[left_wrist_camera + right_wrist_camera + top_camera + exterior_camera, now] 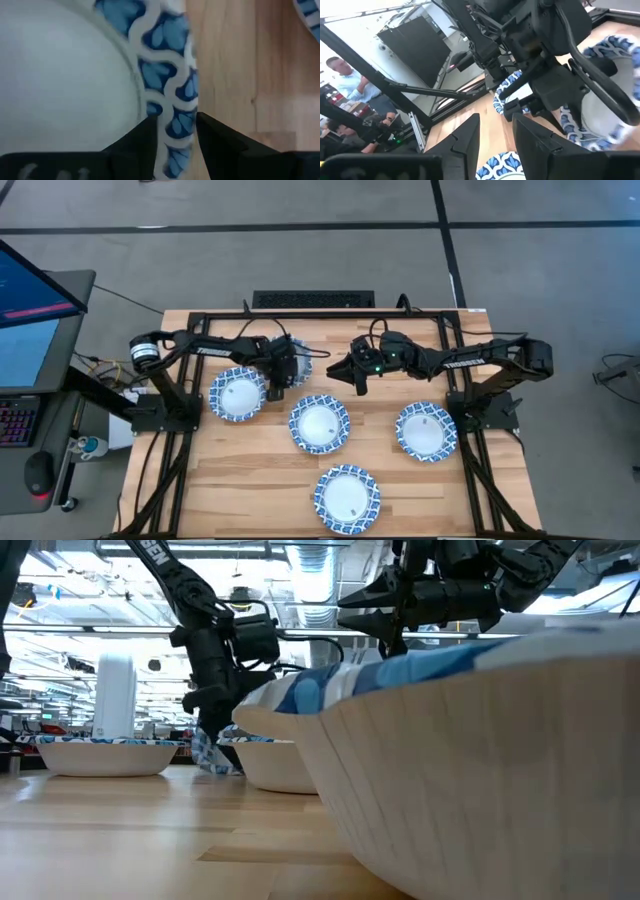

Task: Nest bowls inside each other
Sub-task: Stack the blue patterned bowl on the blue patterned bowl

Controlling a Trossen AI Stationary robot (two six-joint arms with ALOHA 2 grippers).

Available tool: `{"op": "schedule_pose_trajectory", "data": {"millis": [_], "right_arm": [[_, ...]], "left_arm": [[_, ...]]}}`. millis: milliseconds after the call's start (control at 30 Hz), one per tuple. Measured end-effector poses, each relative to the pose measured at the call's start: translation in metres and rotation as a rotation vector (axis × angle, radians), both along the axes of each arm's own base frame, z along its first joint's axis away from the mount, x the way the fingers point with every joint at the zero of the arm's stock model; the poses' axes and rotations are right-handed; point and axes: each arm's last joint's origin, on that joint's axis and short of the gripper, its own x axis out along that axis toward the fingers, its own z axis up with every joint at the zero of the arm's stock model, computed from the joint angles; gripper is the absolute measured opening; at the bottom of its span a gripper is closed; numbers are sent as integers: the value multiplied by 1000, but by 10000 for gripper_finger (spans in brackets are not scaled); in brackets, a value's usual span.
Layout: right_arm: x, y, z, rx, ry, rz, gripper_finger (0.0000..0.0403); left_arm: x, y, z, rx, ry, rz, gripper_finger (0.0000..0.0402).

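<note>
Pinching blue-and-white patterned rim of small round shallow bowl [298, 362], your left gripper [176, 132] sits at table's far left-centre, bowl tilted beside another bowl [238, 394]. Your right gripper [358, 385] hovers raised, far centre, fingers spread, holding nothing. Remaining bowls lie apart on light wooden table [250, 470]: centre [320, 423], right [426, 430], near edge [348, 497]. Person in pale shirt [351, 80] shows beyond table.

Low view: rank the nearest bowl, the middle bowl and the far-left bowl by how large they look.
1. The nearest bowl fills the picture's right side.
2. The middle bowl.
3. The far-left bowl.

The last two look close in size. Nearness to the camera drives the ranking; in the high view the bowls look alike.
</note>
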Motion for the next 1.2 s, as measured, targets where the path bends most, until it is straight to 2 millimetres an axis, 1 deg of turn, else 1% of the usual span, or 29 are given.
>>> {"op": "schedule_pose_trajectory", "data": {"millis": [100,167,233,400,433,533,667,800,933,1100,1200], "right_arm": [[0,0,0,-15,-2,4,137],[0,0,0,-15,1,6,137],[0,0,-1,-14,4,6,138],[0,0,-1,-16,6,6,138],[0,0,-1,-17,5,6,137],[0,0,-1,-16,8,7,137],[0,1,-2,-12,12,26,139],[0,1,-2,-11,12,33,137],[0,1,-2,-10,12,33,138],[-1,2,-2,0,13,55,138],[-1,2,-2,2,15,59,137]], "left_arm": [[0,0,2,9,-5,15,125],[0,0,5,33,-7,17,117],[0,-1,7,50,-10,2,95],[3,-5,9,51,-8,-16,14],[4,-6,9,51,-11,-16,8],[6,-8,12,29,-10,9,9],[11,-9,27,-80,-20,-24,11],[20,-6,45,-59,-33,-48,11],[24,-3,58,-40,-38,-66,11],[24,-4,63,-57,-27,-77,13],[23,-9,62,-92,-10,-82,28]]}}
